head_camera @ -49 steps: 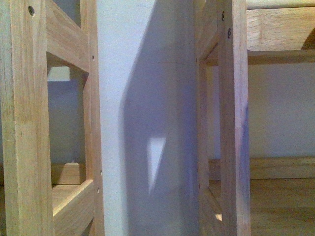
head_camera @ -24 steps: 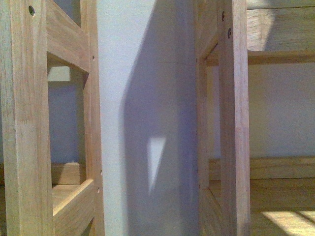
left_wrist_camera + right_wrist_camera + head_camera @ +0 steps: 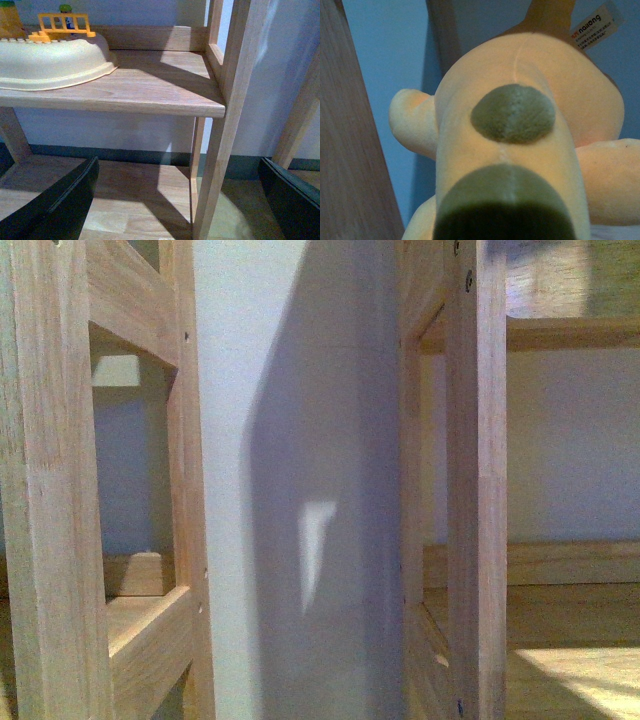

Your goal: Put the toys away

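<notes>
A yellow-orange plush animal (image 3: pixel 520 150) fills the right wrist view, with two dark rounded patches along its seam and a white label (image 3: pixel 596 25) at its far end. My right gripper is shut on it, its fingers hidden behind the plush. In the left wrist view my left gripper (image 3: pixel 177 210) is open with nothing between its dark fingers (image 3: pixel 60 205), and it hangs in front of a wooden shelf unit, below the shelf board (image 3: pixel 150 85). Neither arm shows in the front view.
A cream tray (image 3: pixel 50 60) with an orange toy fence (image 3: pixel 65 25) sits on the shelf board. A wooden post (image 3: pixel 225 125) stands between the left fingers. The front view shows two wooden shelf frames (image 3: pixel 60 490) (image 3: pixel 470 490) with a pale wall (image 3: pixel 300 440) between them.
The shelf frames have shifted slightly upward in the front view. A sunlit patch has appeared on the lower right shelf, and a shadow now crosses the upper right shelf.
</notes>
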Robot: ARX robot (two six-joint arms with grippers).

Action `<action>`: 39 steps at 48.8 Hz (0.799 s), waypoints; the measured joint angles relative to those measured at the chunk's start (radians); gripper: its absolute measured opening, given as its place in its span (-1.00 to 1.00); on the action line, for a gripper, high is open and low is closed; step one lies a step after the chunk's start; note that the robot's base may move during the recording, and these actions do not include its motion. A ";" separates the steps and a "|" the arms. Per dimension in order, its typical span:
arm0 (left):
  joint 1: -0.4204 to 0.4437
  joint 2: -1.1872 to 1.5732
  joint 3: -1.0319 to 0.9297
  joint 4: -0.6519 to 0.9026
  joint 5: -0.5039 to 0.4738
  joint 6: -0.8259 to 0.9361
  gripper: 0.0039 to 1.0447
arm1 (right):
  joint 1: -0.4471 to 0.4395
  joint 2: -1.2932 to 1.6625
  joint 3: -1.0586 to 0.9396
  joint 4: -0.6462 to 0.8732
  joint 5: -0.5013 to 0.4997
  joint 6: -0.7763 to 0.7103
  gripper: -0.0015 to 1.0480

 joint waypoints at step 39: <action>0.000 0.000 0.000 0.000 0.000 0.000 0.89 | 0.010 0.138 0.006 0.023 0.112 0.130 -0.79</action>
